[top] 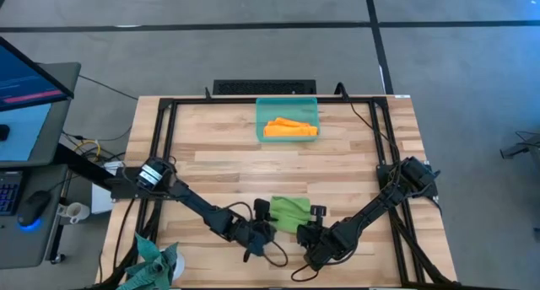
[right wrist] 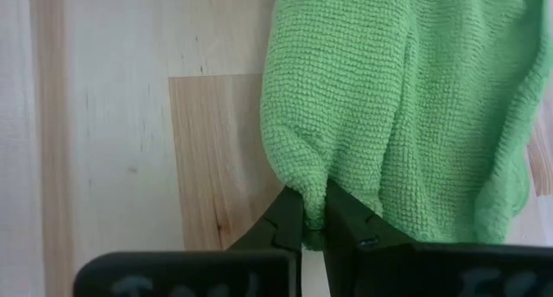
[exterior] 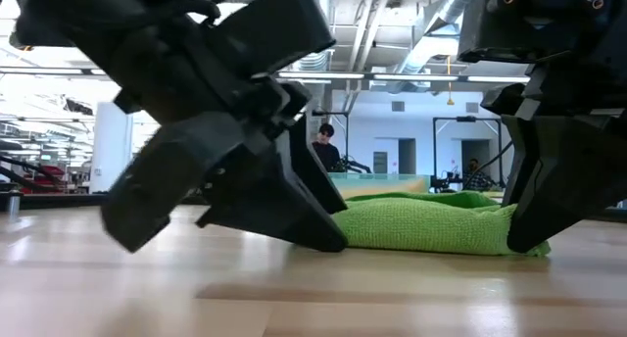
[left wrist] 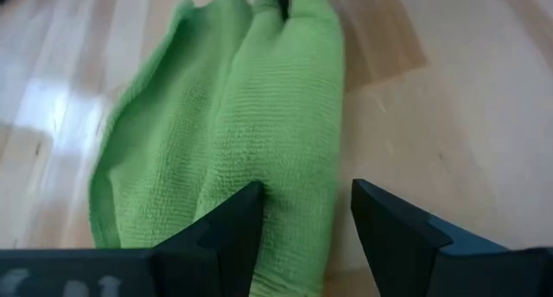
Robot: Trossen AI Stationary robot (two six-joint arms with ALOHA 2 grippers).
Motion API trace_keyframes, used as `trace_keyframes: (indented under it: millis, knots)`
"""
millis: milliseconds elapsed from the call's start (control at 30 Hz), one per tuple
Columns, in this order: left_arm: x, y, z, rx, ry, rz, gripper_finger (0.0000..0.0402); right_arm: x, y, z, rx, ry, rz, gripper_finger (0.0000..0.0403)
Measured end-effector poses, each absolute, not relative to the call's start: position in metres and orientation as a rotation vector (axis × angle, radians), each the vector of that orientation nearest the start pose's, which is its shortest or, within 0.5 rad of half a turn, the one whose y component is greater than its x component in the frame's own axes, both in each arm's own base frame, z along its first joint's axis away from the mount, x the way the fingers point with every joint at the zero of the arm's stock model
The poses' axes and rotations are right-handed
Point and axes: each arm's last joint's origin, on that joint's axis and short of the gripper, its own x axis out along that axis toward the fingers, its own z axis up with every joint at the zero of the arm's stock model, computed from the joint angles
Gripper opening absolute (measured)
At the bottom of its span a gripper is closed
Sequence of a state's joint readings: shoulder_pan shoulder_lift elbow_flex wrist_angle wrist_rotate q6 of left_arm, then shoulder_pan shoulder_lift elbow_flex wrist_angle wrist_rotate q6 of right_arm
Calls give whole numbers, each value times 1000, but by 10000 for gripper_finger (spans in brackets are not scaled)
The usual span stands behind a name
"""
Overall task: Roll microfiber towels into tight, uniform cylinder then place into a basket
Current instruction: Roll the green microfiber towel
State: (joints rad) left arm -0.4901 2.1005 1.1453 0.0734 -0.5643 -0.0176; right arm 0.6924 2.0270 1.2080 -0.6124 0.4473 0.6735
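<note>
1. The right gripper [right wrist: 313, 212] is seen with its fingers clamped on a pinched corner of the green towel [top: 289, 212], at about 5 o'clock on the table [top: 219, 155].
2. The left gripper [left wrist: 298, 236] is set at the towel's other side, its fingers apart and straddling one edge of the cloth without closing on it.
3. The green towel is judged only loosely folded, not yet a tight cylinder; rolling and placing are left.
4. The orange towel [top: 289, 127] is already lying in the basket [top: 287, 103] at 12 o'clock, so roughly half the task is judged done.
5. A dark teal cloth [top: 152, 263] lies at the 7 o'clock corner, well apart; the path to the basket is not blocked by anything seen.
</note>
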Motion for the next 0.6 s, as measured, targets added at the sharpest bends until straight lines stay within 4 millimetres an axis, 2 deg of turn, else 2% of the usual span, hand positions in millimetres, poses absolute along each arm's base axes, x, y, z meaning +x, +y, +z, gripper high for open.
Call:
trace_keyframes:
  millis: [233, 333, 467, 533, 600]
  knots:
    - [367, -165, 82, 308, 811, 107, 163, 284, 222, 110, -196, 1177, -194, 37]
    - [366, -165, 82, 298, 814, 118, 121, 283, 223, 110, -227, 1180, -172, 35]
    - [366, -168, 84, 360, 828, 106, 28, 282, 225, 110, -235, 1177, -159, 32]
    - [369, -170, 88, 372, 837, 102, 15, 281, 227, 112, -238, 1177, -156, 32]
    - [372, -173, 95, 372, 868, 96, 19, 281, 229, 115, -239, 1177, -151, 32]
